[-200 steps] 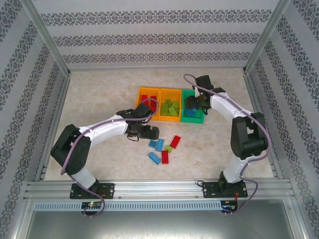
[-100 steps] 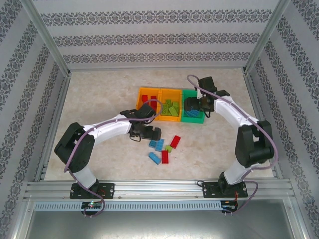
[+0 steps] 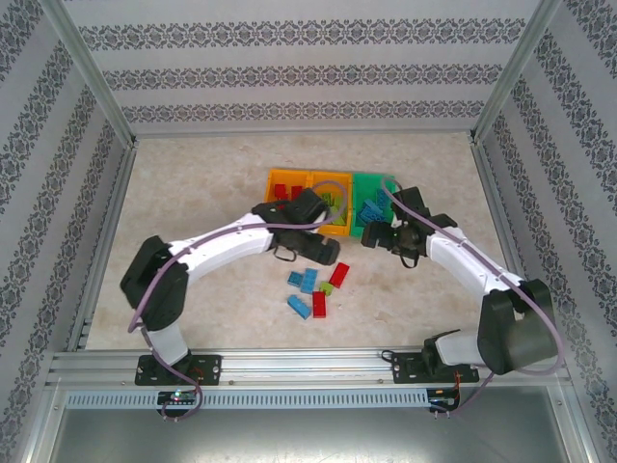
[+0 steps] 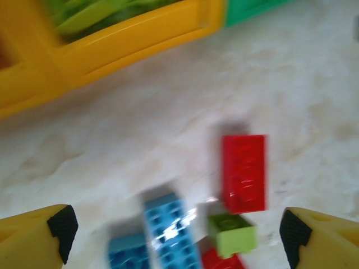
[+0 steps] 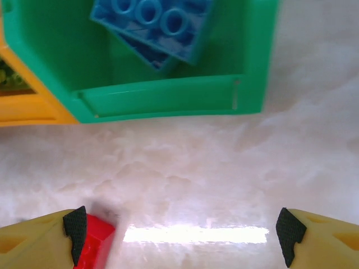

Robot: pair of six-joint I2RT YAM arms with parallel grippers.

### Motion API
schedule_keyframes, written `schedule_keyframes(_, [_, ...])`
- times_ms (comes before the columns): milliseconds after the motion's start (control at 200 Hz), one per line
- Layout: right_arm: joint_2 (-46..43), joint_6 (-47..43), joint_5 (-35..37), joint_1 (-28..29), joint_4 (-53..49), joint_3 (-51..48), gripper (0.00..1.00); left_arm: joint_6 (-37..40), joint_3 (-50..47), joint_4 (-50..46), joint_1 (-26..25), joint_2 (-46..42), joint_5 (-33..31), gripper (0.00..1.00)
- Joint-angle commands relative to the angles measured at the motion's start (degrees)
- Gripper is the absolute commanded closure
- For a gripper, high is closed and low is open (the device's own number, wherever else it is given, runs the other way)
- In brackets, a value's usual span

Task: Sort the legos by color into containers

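Three joined containers stand at the back: an orange bin [image 3: 281, 178] with red legos, a middle orange bin [image 3: 337, 229] [image 4: 112, 50] with lime legos, and a green bin [image 3: 364, 181] [image 5: 162, 98] with blue legos [image 5: 151, 19]. Loose legos lie in front of them: a red brick [image 3: 339, 274] [image 4: 243, 172], a lime one [image 3: 327, 287] [image 4: 232, 234], blue ones [image 3: 302, 281] [image 4: 171, 231] and another red [image 3: 319, 304]. My left gripper [image 3: 323, 253] [image 4: 176, 232] hangs open over this pile. My right gripper [image 3: 371, 236] [image 5: 179, 238] is open over bare table just in front of the green bin, with a red brick [image 5: 92, 241] by its left finger.
Metal frame rails border the table on the left [image 3: 106, 231], right [image 3: 501, 231] and near side [image 3: 308, 362]. Both arms cross in front of the bins, their grippers a short way apart. Patterned walls enclose the back and sides.
My left gripper swung right, from in front of the orange bins to above the loose pile. My right gripper drew back out of the green bin toward the near table.
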Motion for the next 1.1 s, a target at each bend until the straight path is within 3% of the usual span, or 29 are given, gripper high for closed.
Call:
schedule_keyframes(0, [-4.8,2.6,2.4,-2.9,0.2,-1.7,0.09,4.6,4.6,-6.4,-3.8,7.4,1.0,0.09])
schedule_keyframes(230, [-11.6,2.2,3.7,-8.6,0.0,-6.2,0.08,2.4,9.4,-8.1,-5.9,15.1,-0.1,0.14])
schedule_keyframes(495, [-13.0,1.7,2.4,-9.9,-0.2,-8.3,0.07,3.5,13.8,-10.5,-7.8,19.9,-2.0,0.20])
schedule_keyframes(565, [-13.1,1.7,2.3,-10.0,-0.2,-8.4,0.07,3.5,13.8,-10.5,-8.1,20.4,-2.0,0.25])
schedule_keyframes(679, [-13.3,1.4,2.2,-10.1,-0.6,-8.1,0.07,3.2,13.4,-10.5,-8.1,20.3,-3.6,0.48])
schedule_keyframes(824, [-13.9,0.6,1.7,-10.0,-1.2,-7.8,0.08,2.8,13.3,-10.9,-8.0,19.5,-5.9,0.68])
schedule_keyframes(1099, [-17.9,0.5,1.7,-5.6,1.0,-11.3,0.12,0.8,11.6,-10.0,-2.8,8.7,-13.6,0.74])
